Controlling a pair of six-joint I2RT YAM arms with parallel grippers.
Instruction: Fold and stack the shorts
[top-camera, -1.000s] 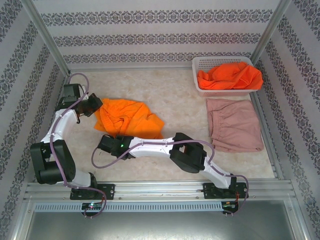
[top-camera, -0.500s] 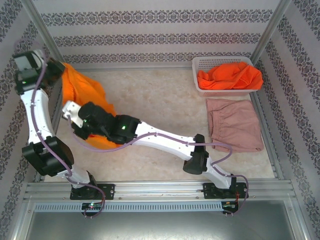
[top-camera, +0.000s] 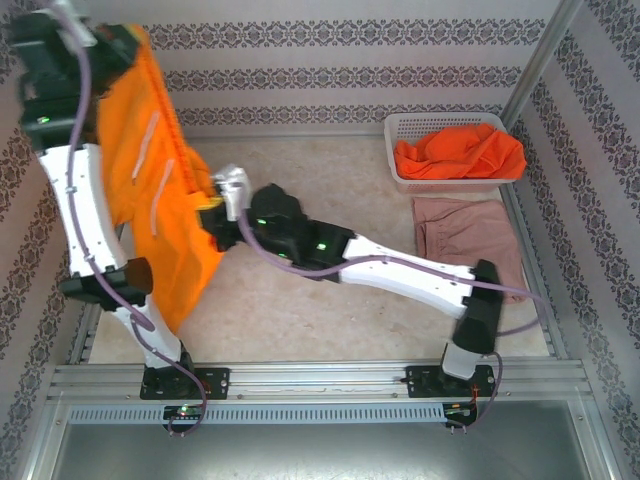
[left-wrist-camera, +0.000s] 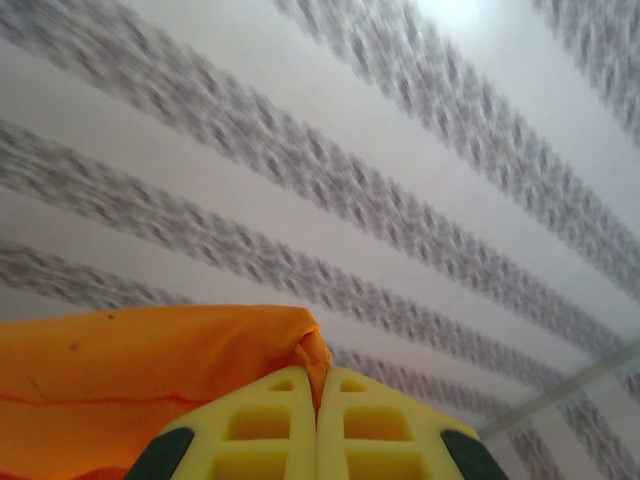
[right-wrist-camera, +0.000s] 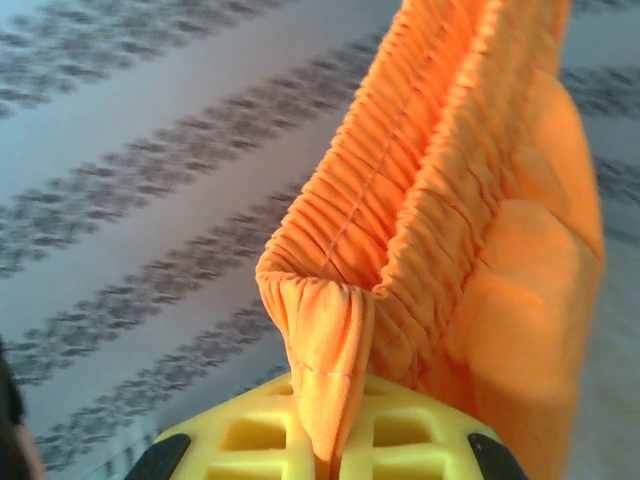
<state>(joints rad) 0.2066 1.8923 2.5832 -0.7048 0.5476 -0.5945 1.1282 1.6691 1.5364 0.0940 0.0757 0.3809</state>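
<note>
Above the table (top-camera: 330, 180) (patterned walls (top-camera: 330, 62)) hang orange shorts (top-camera: 160, 225).

Bright even light, faint shadows, wallpaper (left-wrist-camera: 300, 160) motion-blurred (left wrist view)

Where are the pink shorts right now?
In the top view, the pink shorts lie flat on the right side of the table, beside the white basket, on its near side.

The table (top-camera: 330, 180) is pale, with a stone-like pattern. A white basket (top-camera: 450, 184) sits on it, at the far right corner. Pink shorts (top-camera: 455, 245) lie flat on the table just in front of the basket, on its near side.
</note>
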